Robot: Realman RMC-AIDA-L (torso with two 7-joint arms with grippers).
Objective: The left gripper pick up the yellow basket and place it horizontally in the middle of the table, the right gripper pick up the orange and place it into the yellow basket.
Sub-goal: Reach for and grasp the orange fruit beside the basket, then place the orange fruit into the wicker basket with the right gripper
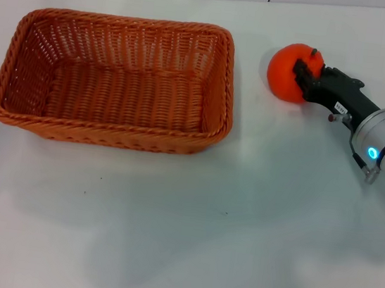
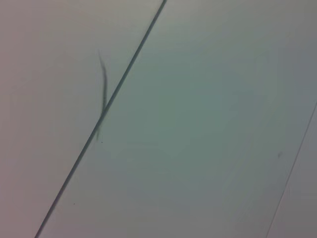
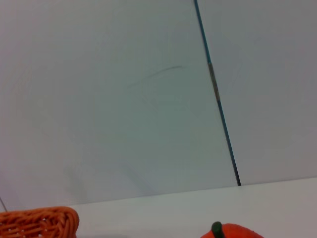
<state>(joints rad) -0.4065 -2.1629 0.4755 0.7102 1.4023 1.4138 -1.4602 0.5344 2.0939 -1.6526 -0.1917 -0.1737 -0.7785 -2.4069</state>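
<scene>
The yellow basket (image 1: 116, 79) lies flat on the table (image 1: 186, 250), long side across the head view, toward the robot's left of centre and empty. Judged from that, the first half of the task looks done — the basket is set down horizontally, though a little off the middle. The left gripper appears in no view; its wrist camera shows only a pale surface crossed by dark lines.

What remains is the fruit. The orange (image 1: 293, 72) sits on the table to the right of the basket, apart from its right rim and near the far edge. The right gripper (image 1: 306, 75) reaches in from the robot's right and its black fingers (image 1: 305, 76) sit against the right side of the orange, seemingly pinching it — whether the grip is firm, I cannot tell. The orange seems to rest on the table, not yet lifted.

The right wrist view shows the green stem and top of the orange (image 3: 230, 231) close by, and a corner of the basket (image 3: 42, 221) farther off. Lifting, carrying across and dropping it in are still to come.
</scene>
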